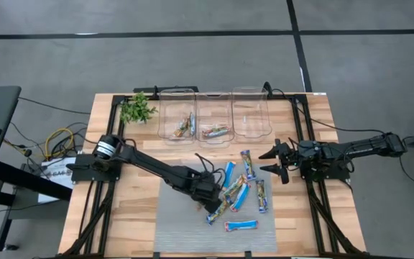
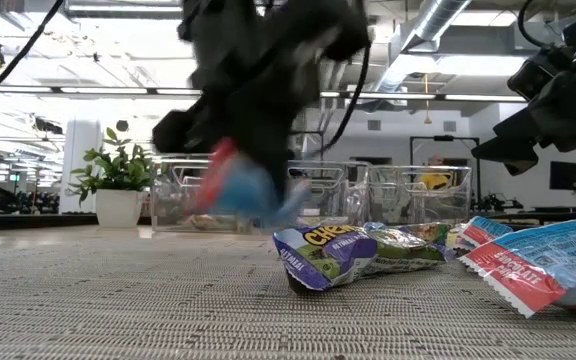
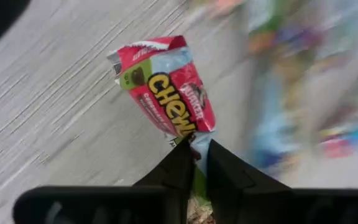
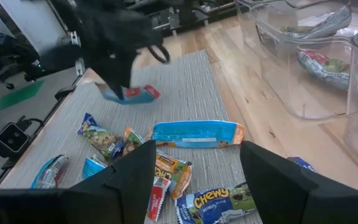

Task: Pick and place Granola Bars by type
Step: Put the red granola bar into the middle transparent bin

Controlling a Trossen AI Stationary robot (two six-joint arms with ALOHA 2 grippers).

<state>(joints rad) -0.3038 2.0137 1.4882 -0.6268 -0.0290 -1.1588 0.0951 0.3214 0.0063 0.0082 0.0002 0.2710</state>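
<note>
My left gripper (image 3: 197, 146) is shut on a red-and-light-blue Chewy bar (image 3: 166, 87) above the grey mat (image 1: 182, 226), near the mat's middle (image 1: 207, 196). The low view shows that bar (image 2: 238, 190) hanging clear of the mat. Several more bars lie flat on the mat: a blue one (image 1: 247, 164), a multicoloured one (image 1: 261, 196), a blue one near the front (image 1: 241, 225) and a cluster (image 1: 230, 188). My right gripper (image 4: 197, 155) waits open at the table's right side (image 1: 275, 162), off the mat, touching nothing. My left gripper pinches the Chewy bar around its middle between its two fingers, coming at it from above. The bar is lifted clear of the mat and sticks out on both sides of the fingers.
Three clear bins stand in a row at the far edge: the left bin (image 1: 177, 115) and middle bin (image 1: 214, 116) hold bars, and I see none in the right bin (image 1: 250, 111). A green plant sprig (image 1: 136, 109) sits left of them. Bare wood surrounds the mat.
</note>
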